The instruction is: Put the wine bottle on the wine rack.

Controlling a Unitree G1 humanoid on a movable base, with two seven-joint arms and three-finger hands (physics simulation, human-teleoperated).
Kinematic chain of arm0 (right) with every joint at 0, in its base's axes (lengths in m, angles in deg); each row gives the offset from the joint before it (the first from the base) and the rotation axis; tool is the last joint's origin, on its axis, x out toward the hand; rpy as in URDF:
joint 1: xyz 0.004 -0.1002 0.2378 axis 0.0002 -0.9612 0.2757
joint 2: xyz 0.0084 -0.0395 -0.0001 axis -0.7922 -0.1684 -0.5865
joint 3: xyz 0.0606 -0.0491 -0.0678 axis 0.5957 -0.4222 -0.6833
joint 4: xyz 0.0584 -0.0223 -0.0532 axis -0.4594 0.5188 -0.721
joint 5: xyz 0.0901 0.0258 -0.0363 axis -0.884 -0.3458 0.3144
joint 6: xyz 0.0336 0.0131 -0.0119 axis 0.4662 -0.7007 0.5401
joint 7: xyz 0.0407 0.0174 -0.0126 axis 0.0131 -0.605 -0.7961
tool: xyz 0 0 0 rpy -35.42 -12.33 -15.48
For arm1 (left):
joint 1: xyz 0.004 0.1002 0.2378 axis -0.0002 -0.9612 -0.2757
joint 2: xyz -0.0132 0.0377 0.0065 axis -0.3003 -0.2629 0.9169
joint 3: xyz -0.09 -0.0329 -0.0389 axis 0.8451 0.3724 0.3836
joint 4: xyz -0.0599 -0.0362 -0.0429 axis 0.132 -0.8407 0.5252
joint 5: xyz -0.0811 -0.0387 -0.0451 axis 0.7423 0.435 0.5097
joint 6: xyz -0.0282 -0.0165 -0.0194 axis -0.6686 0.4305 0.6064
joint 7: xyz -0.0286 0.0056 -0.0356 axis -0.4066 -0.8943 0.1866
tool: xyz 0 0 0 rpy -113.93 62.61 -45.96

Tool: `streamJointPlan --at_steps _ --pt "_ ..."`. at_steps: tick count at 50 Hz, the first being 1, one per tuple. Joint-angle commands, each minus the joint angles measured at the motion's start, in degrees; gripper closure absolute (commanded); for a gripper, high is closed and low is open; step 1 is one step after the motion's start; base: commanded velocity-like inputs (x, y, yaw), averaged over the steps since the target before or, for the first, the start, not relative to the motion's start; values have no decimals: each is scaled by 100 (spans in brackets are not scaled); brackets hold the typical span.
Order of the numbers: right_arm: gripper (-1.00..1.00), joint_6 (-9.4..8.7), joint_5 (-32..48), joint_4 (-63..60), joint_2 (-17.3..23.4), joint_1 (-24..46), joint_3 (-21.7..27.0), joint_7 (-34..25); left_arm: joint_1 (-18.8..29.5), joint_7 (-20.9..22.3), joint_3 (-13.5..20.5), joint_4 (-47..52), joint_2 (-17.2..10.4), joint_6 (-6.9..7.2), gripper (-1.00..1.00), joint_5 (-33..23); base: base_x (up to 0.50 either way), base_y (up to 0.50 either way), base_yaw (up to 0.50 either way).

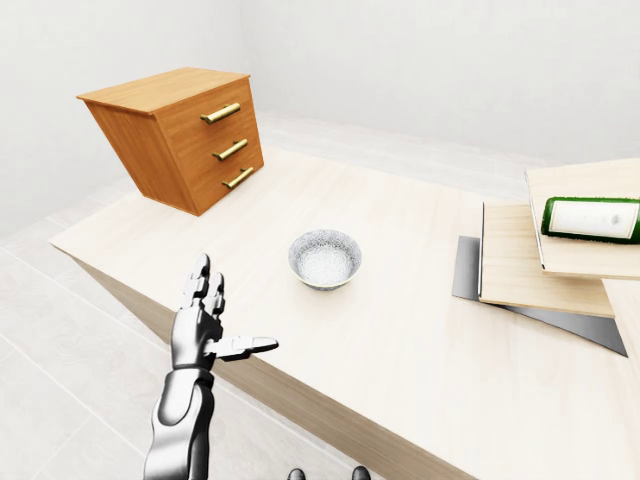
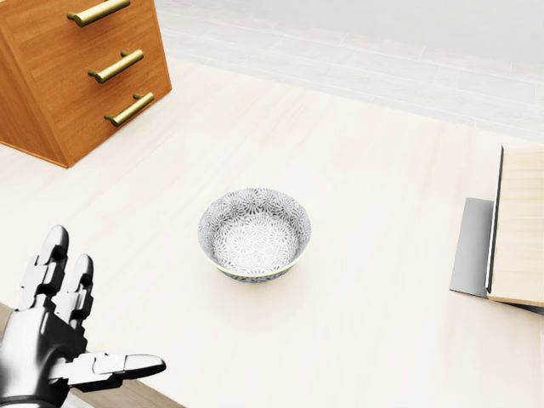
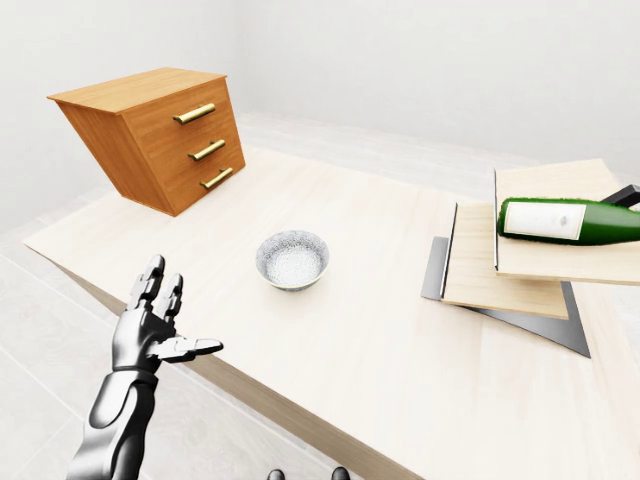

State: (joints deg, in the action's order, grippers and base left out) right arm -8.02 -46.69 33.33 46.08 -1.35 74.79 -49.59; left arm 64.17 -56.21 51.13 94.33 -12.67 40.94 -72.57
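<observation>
Your left hand (image 3: 150, 325) hovers with fingers spread and empty at the table's (image 3: 380, 330) near edge, well short of the patterned bowl (image 3: 292, 260), likely staged before the reach, while the green wine bottle (image 3: 570, 221) with its white label lies on its side across stacked wooden boards (image 3: 500, 270) at right.

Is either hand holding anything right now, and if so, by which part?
The right hand holds the wine bottle by its neck. The left hand is open and empty near the table edge; the right hand is mostly out of view. The wine bottle lies on the wooden rack.
</observation>
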Motion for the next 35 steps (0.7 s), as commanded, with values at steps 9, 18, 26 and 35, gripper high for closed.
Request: streamJointPlan --at_steps 9,18,26,35 --pt "-100 0 29 -1429 -125 541 -340 296 -68 -59 -101 416 22 62 -100 -24 0 0 0" --pt "-100 0 -74 -2528 -324 662 -288 776 -106 -64 -123 628 31 62 -100 -36 0 0 0" --pt "-100 0 -187 -3228 -369 781 -267 1068 -88 -51 -115 608 41 62 -100 -44 0 0 0" --pt "-100 0 -344 -3873 -421 865 -250 1346 -111 -49 -116 730 39 62 -100 -39 0 0 0"
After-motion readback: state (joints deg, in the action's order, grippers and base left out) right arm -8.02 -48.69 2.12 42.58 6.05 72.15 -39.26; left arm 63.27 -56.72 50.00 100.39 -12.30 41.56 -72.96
